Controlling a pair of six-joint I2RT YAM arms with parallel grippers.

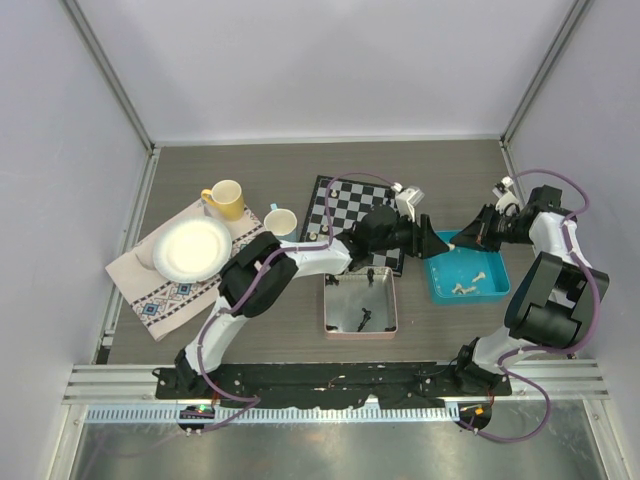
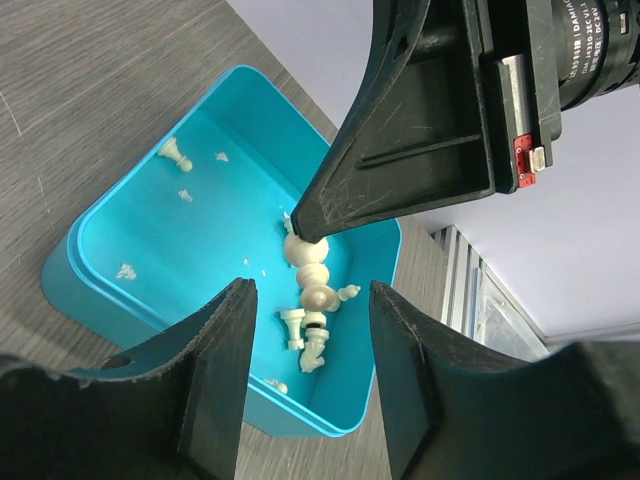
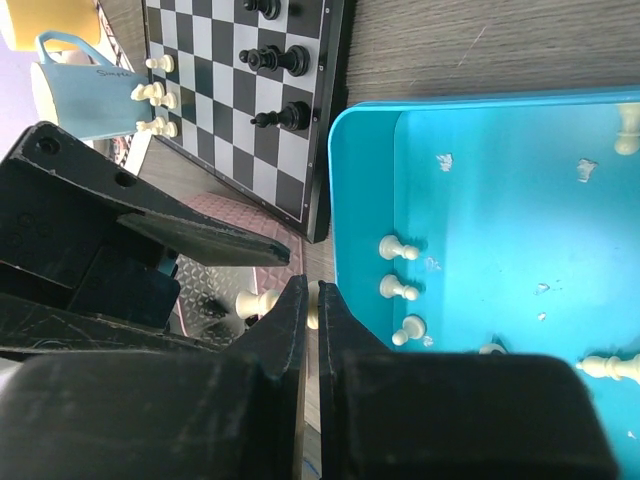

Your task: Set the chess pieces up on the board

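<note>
A plate [image 1: 190, 250] and blue cup [image 1: 282, 222] sit left of the board [image 1: 350, 205], where black and white pieces [image 3: 280, 60] stand. The left gripper [image 2: 311, 287] is half open, its fingers flanking, not touching, a white piece [image 2: 305, 262]. Its long axis juts from the tip of the right gripper [image 2: 305, 228], which is clamped on one end, above the blue tray [image 2: 130, 220] holding loose pieces.

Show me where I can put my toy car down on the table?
Bare table lies along the back wall, behind the yellow mug and the board, and on the near side of the blue tray. It is crowded where the board, pink tray and blue tray meet, under the left arm and right arm.
</note>
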